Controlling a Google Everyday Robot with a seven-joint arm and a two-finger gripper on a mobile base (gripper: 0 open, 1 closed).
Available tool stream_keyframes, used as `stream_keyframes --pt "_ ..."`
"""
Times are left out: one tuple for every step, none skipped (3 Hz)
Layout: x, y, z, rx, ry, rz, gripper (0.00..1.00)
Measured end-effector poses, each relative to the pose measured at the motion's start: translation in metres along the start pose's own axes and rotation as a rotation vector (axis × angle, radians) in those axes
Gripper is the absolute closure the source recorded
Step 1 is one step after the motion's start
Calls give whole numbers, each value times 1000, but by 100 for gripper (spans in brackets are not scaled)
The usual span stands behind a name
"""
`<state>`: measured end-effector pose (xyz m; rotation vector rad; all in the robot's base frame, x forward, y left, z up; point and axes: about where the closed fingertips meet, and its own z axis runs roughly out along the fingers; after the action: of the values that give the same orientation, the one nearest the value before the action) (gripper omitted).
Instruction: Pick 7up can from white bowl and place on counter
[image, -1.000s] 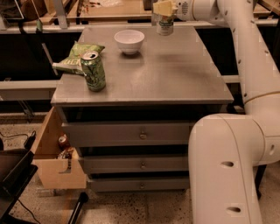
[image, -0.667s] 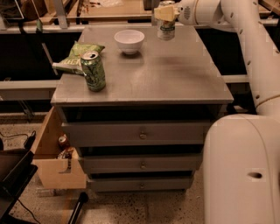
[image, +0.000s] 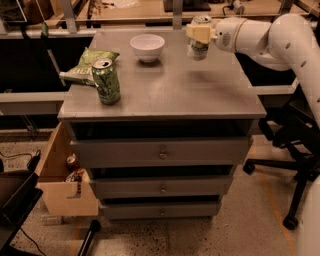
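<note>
Camera view: the gripper (image: 200, 33) is clamped on the 7up can (image: 198, 50), holding it upright over the far right part of the counter (image: 180, 92). The white bowl (image: 147, 47) stands to its left, apart from it. A green can (image: 106, 81) stands near the front left, just before a chip bag (image: 86, 66).

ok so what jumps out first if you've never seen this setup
The big white arm reaching in from the right, its gripper holding the 7up can above the far right of the counter. Then the empty white bowl to the can's left, and a dark green can near the front left corner.
</note>
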<state>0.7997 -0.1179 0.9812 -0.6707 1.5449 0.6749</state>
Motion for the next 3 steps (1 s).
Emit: stream_keyframes --pt "39 34 -4 -46 19 3 100" --pt "62 53 0 -89 49 6 100" --pt "64 58 3 -99 54 7 84"
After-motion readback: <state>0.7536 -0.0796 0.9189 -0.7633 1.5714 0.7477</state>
